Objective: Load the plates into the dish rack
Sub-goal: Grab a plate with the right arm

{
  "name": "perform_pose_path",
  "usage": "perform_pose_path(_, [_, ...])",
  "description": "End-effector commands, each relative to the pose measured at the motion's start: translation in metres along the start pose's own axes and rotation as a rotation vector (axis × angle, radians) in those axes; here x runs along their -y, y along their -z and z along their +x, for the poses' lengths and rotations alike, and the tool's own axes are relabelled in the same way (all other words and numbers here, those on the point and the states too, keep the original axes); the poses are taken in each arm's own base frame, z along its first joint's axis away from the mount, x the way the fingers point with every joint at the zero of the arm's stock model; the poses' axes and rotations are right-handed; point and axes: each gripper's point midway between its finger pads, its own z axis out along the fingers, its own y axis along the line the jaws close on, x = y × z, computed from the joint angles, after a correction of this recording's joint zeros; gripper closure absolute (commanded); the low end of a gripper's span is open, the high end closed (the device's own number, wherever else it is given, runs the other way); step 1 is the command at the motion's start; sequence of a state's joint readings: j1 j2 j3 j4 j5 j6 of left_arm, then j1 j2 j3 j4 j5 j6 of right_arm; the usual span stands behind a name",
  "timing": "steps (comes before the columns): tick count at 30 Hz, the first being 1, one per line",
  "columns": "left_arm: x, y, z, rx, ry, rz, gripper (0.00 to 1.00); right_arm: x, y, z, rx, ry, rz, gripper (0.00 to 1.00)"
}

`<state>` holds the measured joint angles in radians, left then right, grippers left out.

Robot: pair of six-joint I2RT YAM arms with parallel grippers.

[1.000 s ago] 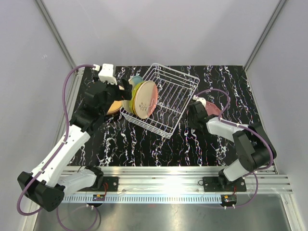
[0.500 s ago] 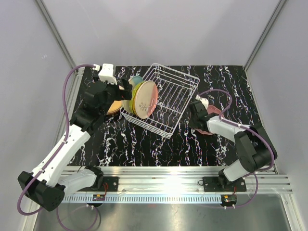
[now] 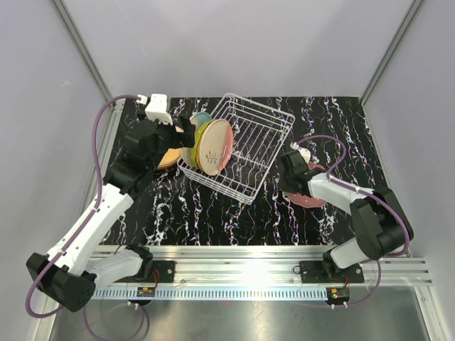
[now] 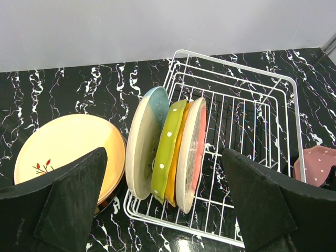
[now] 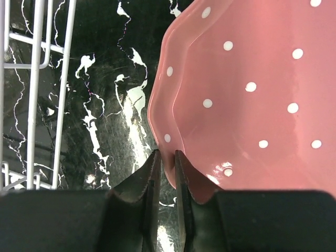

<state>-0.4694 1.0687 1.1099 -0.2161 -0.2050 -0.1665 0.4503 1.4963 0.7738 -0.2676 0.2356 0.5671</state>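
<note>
The white wire dish rack (image 3: pixel 249 142) sits mid-table, with several plates upright at its left end: cream-blue (image 4: pixel 144 139), yellow-green (image 4: pixel 167 149), an orange one behind it, and a peach-faced one (image 4: pixel 190 149). A peach plate with a sprig (image 4: pixel 65 149) lies flat left of the rack on a darker plate. My left gripper (image 4: pixel 164 157) hovers open above the racked plates, touching nothing. Right of the rack, my right gripper (image 5: pixel 167 163) is shut on the rim of a pink white-dotted plate (image 5: pixel 252 89), which also shows in the top view (image 3: pixel 314 196).
The rack's right part (image 4: pixel 247 126) holds bare tines. Its wire edge (image 5: pixel 34 79) runs just left of the right gripper. Black marbled tabletop (image 3: pixel 213 213) lies between the rack and the arm bases. Grey walls close in the back and sides.
The right jaws have closed on the pink plate's rim, and plate and gripper have shifted toward the table's near edge. The left arm has stayed put.
</note>
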Motion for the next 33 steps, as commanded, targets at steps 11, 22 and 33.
perform_pose_path(11, [0.002,-0.004,-0.009,0.029,0.011,0.006,0.05,-0.005,0.002,-0.005,0.014,0.049,0.042,0.52])
perform_pose_path(22, [0.001,-0.005,-0.008,0.024,0.006,-0.001,0.05,0.015,-0.013,0.007,0.014,0.136,0.301,0.61])
perform_pose_path(33, [0.0,-0.004,-0.008,0.026,0.007,-0.004,0.05,0.013,-0.009,0.002,0.04,0.13,0.292,0.88])
